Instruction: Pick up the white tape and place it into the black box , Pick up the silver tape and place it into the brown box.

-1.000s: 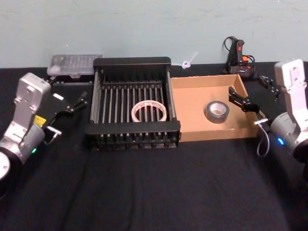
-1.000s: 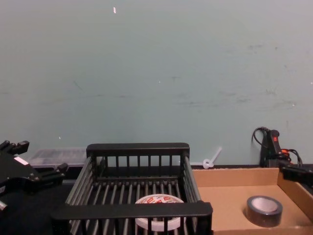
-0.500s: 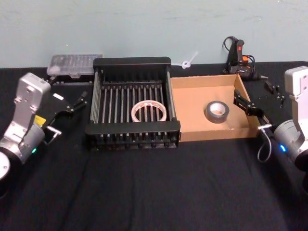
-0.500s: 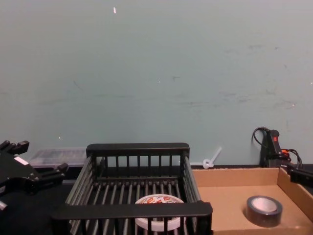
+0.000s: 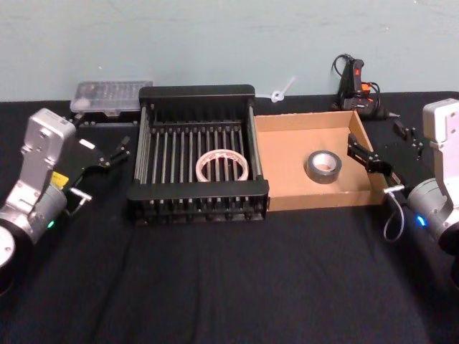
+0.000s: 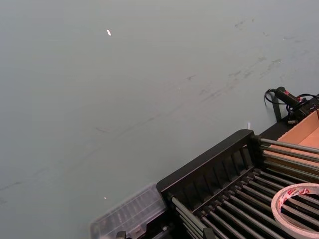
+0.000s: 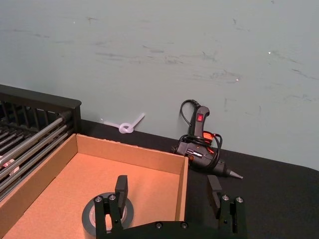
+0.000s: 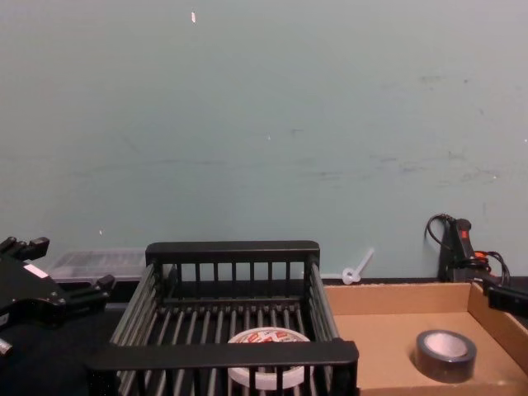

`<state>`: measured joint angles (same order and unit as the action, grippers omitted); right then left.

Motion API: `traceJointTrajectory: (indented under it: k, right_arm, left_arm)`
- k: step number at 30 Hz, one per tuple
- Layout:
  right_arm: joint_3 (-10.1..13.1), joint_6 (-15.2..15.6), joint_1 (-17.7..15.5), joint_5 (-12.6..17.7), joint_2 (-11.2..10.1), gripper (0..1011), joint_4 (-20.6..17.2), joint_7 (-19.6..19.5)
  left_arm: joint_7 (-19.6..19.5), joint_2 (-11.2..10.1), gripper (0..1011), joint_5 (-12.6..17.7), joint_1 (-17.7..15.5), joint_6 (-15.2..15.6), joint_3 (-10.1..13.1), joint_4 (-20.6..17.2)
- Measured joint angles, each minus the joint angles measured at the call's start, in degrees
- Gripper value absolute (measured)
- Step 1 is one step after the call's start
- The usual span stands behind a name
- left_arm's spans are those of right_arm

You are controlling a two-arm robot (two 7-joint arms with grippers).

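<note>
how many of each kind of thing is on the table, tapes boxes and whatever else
tape rolls: 2, white tape and silver tape
boxes: 2, black box and brown box
clear plastic case: 1
glue gun: 1
white zip tie: 1
total: 7

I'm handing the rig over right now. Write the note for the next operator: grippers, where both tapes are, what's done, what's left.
Left gripper: open, holding nothing, left of the black box.
Right gripper: open, holding nothing, at the right wall of the brown box.
White tape: lying flat on the black box's slatted floor.
Silver tape: lying flat on the brown box's floor.
Done: both tapes are in their boxes.
Left: nothing to place; just bring both arms clear of the boxes.
</note>
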<state>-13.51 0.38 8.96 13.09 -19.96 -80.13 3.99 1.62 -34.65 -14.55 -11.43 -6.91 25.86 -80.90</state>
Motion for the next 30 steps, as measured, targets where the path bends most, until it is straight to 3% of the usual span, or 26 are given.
traceJointTrajectory:
  k: [30]
  right_arm:
    - [-0.2,0.0,0.1,0.0,-0.1,1002,0.1,0.1]
  left_arm:
    - [0.0,0.0,1001,0.0,0.0,0.0,0.0,0.0]
